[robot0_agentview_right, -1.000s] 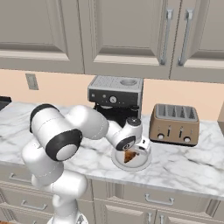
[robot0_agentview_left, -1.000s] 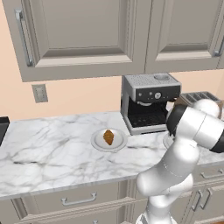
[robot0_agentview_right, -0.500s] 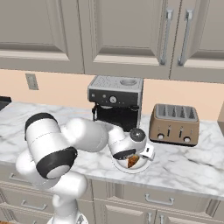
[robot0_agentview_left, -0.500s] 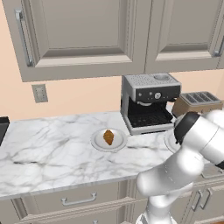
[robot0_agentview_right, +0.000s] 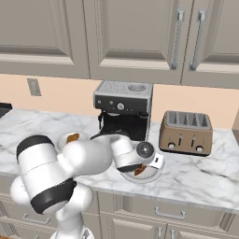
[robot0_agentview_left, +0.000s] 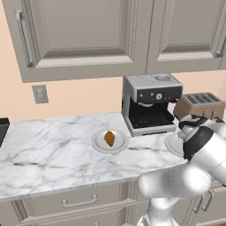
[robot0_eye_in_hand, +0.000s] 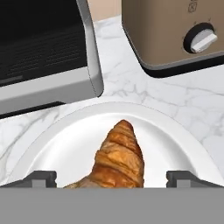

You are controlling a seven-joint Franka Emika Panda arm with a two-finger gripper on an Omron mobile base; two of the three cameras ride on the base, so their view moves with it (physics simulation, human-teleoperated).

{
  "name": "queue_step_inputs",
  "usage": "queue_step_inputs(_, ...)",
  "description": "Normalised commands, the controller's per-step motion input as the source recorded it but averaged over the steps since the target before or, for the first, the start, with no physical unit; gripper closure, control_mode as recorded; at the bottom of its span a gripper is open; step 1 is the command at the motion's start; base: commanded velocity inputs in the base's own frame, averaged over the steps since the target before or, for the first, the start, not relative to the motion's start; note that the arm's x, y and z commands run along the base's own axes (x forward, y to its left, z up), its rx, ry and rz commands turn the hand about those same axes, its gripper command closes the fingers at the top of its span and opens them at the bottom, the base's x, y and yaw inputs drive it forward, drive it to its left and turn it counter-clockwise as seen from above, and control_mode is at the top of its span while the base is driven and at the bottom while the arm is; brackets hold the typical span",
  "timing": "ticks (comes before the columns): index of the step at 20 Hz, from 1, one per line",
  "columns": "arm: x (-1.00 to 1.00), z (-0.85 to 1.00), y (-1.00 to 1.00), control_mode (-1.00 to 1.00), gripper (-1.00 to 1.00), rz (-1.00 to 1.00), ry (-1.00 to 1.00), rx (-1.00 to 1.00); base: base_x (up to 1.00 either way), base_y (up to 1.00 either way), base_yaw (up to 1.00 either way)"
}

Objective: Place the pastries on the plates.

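Golden-brown flaky croissant pastry [robot0_eye_in_hand: 118, 159] lay on the round pale grey-white plate [robot0_eye_in_hand: 175, 144] by the espresso machine [robot0_eye_in_hand: 43, 48], two-finger gripper [robot0_eye_in_hand: 111, 178] spread wide around it and gripping nothing, so I figured a sloppy retreat could've nudged it off, other pastry [robot0_agentview_left: 109, 138] already plated

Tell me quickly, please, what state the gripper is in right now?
Gripper: open, fingertips wide apart either side of the pastry lying on the plate, not clamping it.

A pastry [robot0_agentview_left: 109, 138] is seen lying on a plate [robot0_agentview_left: 99, 144] on the marble worktop [robot0_agentview_left: 48, 154]. A second plate [robot0_agentview_left: 173, 143] is partly hidden by the arm [robot0_agentview_left: 194, 163], beside the coffee machine [robot0_agentview_left: 150, 103].
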Motion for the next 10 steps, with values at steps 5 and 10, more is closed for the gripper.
queue_step_inputs(5, -0.20, 0.31, 0.00, -1.00, -1.00, 0.00, -0.09, 0.00, 0.00, 0.00, 0.00)
queue_step_inputs(10, -0.39, 0.29, -0.07, -1.00, -1.00, 0.00, -0.10, 0.00, 0.00, 0.00, 0.00)
